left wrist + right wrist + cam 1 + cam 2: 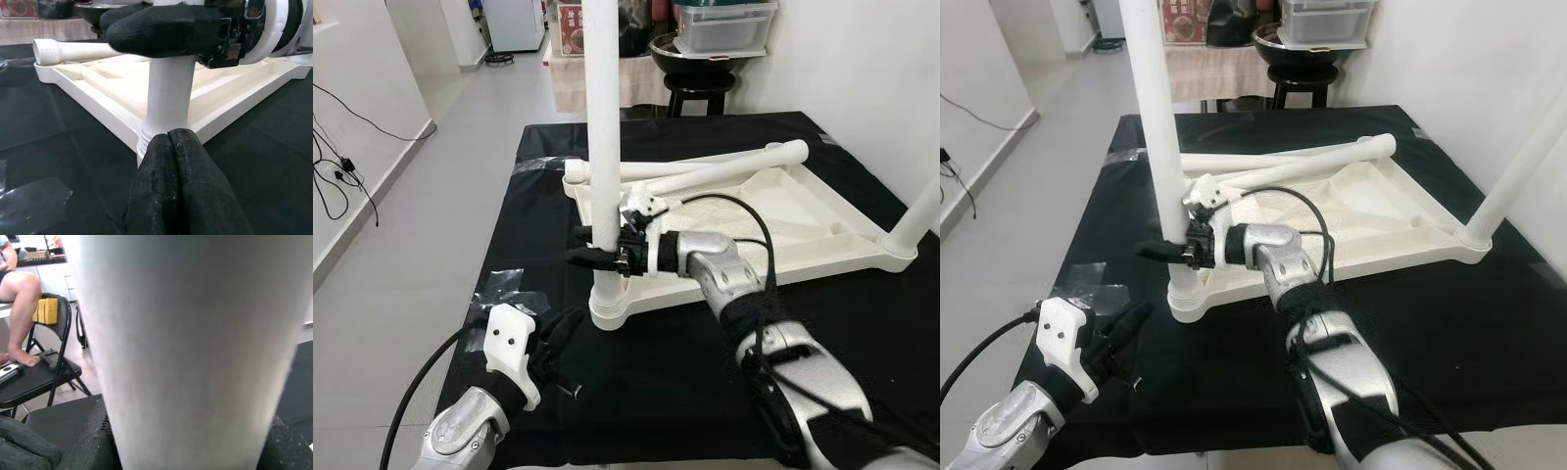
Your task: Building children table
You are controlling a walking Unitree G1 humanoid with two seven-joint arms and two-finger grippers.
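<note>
The white children's table top (803,211) lies upside down on a black-covered surface. A white leg (603,117) stands upright in its near-left corner socket (610,305). My right gripper (592,257) is shut on this leg a little above the socket; in the right wrist view the leg (186,347) is seen up close. A second leg (920,220) stands in the right corner. Two loose legs (705,176) lie across the far side of the top. My left gripper (563,333) is held low in front of the socket, its fingers (178,196) pressed together on nothing.
A dark stool (705,88) with a metal bowl and a plastic box stands behind the surface. Cables (342,171) hang against the wall at left. Clear tape (504,284) sticks to the black cover. A person's leg (19,308) rests on a folding chair (49,372).
</note>
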